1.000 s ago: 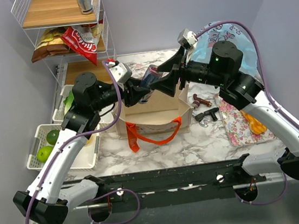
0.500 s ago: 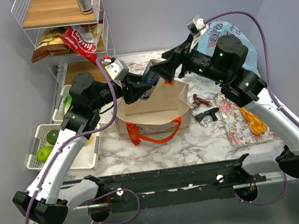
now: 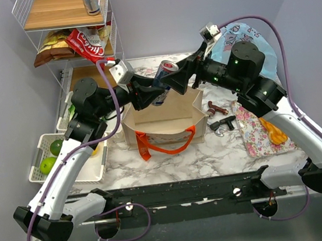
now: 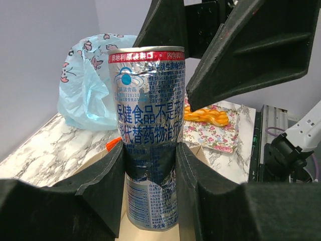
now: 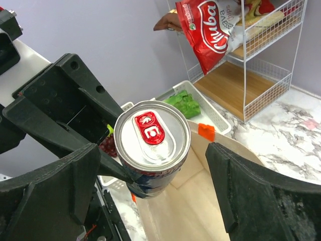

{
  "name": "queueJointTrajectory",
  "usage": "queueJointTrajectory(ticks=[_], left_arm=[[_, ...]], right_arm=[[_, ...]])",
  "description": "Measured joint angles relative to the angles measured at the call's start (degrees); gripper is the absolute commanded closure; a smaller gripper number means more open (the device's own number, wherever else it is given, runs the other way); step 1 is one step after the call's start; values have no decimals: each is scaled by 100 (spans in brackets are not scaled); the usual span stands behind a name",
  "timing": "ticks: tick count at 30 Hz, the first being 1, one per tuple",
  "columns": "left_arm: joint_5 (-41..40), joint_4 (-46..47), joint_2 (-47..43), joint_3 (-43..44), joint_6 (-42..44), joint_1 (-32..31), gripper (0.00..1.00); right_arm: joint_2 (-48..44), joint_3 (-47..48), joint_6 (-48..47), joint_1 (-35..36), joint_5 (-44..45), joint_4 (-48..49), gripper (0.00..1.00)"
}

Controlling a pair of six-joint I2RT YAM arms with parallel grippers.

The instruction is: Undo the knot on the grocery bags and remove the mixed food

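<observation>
- The blue-silver drink can (image 3: 162, 82) hangs in the air right above the open mouth of the canvas tote (image 3: 164, 126), tipped so its red-tabbed top faces up and to the right.
- The left hand (image 3: 155, 93) is clamped on it. In the left wrist view both fingers (image 4: 108, 186) press the lower half of the can (image 4: 149, 135).
- The right hand (image 3: 181, 80) is spread wide around the can's top end. In its wrist view the pads (image 5: 235, 186) sit well off either side of the lid (image 5: 152, 134), not touching.
- The tote stands upright on the marble desk (image 3: 212, 155), with its orange handles (image 3: 165, 147) flopped over the front.
- The light-blue plastic bag (image 3: 246, 38) sits behind and to the right of the tote.
- Just right of the tote are some metal tools (image 3: 223, 121), then a floral mat (image 3: 257, 138) with something orange-yellow on it.
- Left of the tote is a white basket (image 3: 35, 161) with green fruits (image 3: 48, 165), and the lettuce (image 5: 183, 100) is in a tray behind that.
- Back-left of the tote, a wire shelf (image 3: 107, 21) has a red snack packet (image 3: 87, 44) hanging out.
</observation>
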Motion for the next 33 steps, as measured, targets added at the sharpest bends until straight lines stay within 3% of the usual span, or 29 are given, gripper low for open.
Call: queueJointTrajectory(ticks=[3, 5, 9, 11, 20, 33], left_arm=[[74, 26, 0, 26, -31, 0, 100], [129, 33, 0, 61, -28, 0, 100], [164, -133, 22, 208, 33, 0, 70], [162, -442, 94, 435, 120, 0, 57], [61, -1788, 516, 1379, 745, -37, 31], [-28, -2977, 1126, 2256, 1106, -61, 44]], right_arm=[[9, 0, 9, 0, -111, 24, 27], [17, 0, 33, 0, -179, 90, 43], [61, 2, -24, 0, -339, 229, 83], [94, 4, -72, -9, -352, 315, 97], [181, 26, -352, -15, -461, 319, 99], [328, 26, -662, -17, -616, 26, 99]])
